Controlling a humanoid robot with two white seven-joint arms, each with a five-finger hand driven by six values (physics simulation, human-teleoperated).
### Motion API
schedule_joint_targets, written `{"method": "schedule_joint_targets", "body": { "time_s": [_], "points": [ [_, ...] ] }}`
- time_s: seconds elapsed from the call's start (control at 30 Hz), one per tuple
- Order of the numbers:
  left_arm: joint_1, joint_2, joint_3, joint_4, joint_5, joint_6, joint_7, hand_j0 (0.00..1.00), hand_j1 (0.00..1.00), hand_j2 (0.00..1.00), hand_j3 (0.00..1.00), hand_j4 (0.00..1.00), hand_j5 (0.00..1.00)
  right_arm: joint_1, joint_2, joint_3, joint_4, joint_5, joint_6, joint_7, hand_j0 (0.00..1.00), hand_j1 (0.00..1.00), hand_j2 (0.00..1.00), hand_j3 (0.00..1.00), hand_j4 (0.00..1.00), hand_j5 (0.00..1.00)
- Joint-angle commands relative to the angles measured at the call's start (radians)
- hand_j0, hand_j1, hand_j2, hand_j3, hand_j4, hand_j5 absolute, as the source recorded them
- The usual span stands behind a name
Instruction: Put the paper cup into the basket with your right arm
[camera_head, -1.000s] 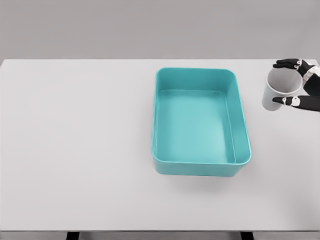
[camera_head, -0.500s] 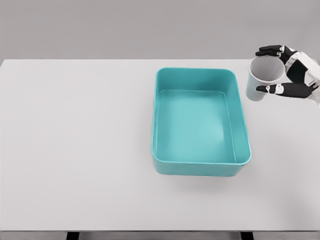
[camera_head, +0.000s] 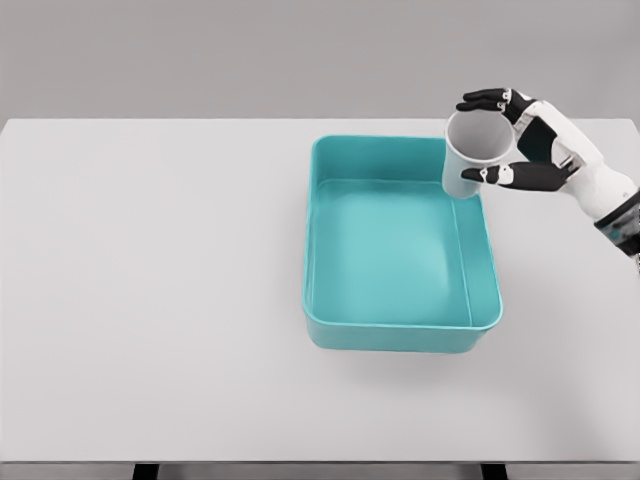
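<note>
Head view. The right hand (camera_head: 520, 145) is entering from the picture's right edge and is holding the paper cup (camera_head: 474, 152) above the table (camera_head: 150, 280). The fingers (camera_head: 488, 99) are curling around the far side of the cup's rim while the thumb (camera_head: 505, 176) is pressing on the near side, so the cup is sitting clamped between them, on the hand's left. The left arm is not showing anywhere in this view.

The relation that matters: the cup is hanging over the basket (camera_head: 400, 335) at its far right corner, overlapping the right wall's rim. From this angle it is not possible to tell whether the base is already inside the wall line or sitting directly above it. The basket's open floor is lying to the left of and nearer than the cup. In my judgement, a release here is risking the base catching the rim and tipping outward; a short further carry to the left, toward the middle, is looking safer.

Condition of the cup: it is white, plain and tapered, wider at the mouth. It is tilting, with the open mouth leaning toward the camera and the base pointing down and slightly away. The interior is appearing empty. No crushing or denting is showing under the grip.
</note>
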Motion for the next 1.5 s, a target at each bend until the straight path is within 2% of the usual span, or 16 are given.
{"method": "schedule_joint_targets", "body": {
  "time_s": [0.0,0.1,0.2,0.57,0.7,1.07,1.2,1.47],
  "points": [
    [0.000,0.000,0.000,0.000,0.000,0.000,0.000,1.00,1.00,1.00,1.00,1.00,1.00,-0.002,0.030,0.008,-0.002,0.018,0.015,0.000,0.74,0.74,0.74,0.74,0.74,0.74],
    [0.000,0.000,0.000,0.000,0.000,0.000,0.000,1.00,1.00,1.00,1.00,1.00,1.00,-0.011,0.045,0.021,0.004,0.023,0.015,0.000,0.74,0.74,0.74,0.74,0.74,0.74],
    [0.000,0.000,0.000,0.000,0.000,0.000,0.000,1.00,1.00,1.00,1.00,1.00,1.00,-0.020,0.093,0.034,0.025,0.069,0.015,0.000,0.74,0.74,0.74,0.74,0.74,0.74],
    [0.000,0.000,0.000,0.000,0.000,0.000,0.000,1.00,1.00,1.00,1.00,1.00,1.00,-0.021,0.168,0.070,0.084,0.140,0.001,0.000,0.74,0.74,0.74,0.74,0.74,0.74],
    [0.000,0.000,0.000,0.000,0.000,0.000,0.000,1.00,1.00,1.00,1.00,1.00,1.00,-0.020,0.171,0.086,0.095,0.147,-0.004,0.000,0.74,0.74,0.74,0.74,0.74,0.74],
    [0.000,0.000,0.000,0.000,0.000,0.000,0.000,1.00,1.00,1.00,1.00,1.00,1.00,-0.015,0.205,0.117,0.197,0.175,-0.074,0.000,0.74,0.74,0.74,0.74,0.74,0.74],
    [0.000,0.000,0.000,0.000,0.000,0.000,0.000,1.00,1.00,1.00,1.00,1.00,1.00,-0.015,0.209,0.121,0.216,0.178,-0.083,0.000,0.74,0.74,0.74,0.74,0.74,0.74],
    [0.000,0.000,0.000,0.000,0.000,0.000,0.000,1.00,1.00,1.00,1.00,1.00,1.00,-0.017,0.209,0.121,0.208,0.181,-0.085,0.000,0.74,0.74,0.74,0.74,0.74,0.74]
  ]
}}
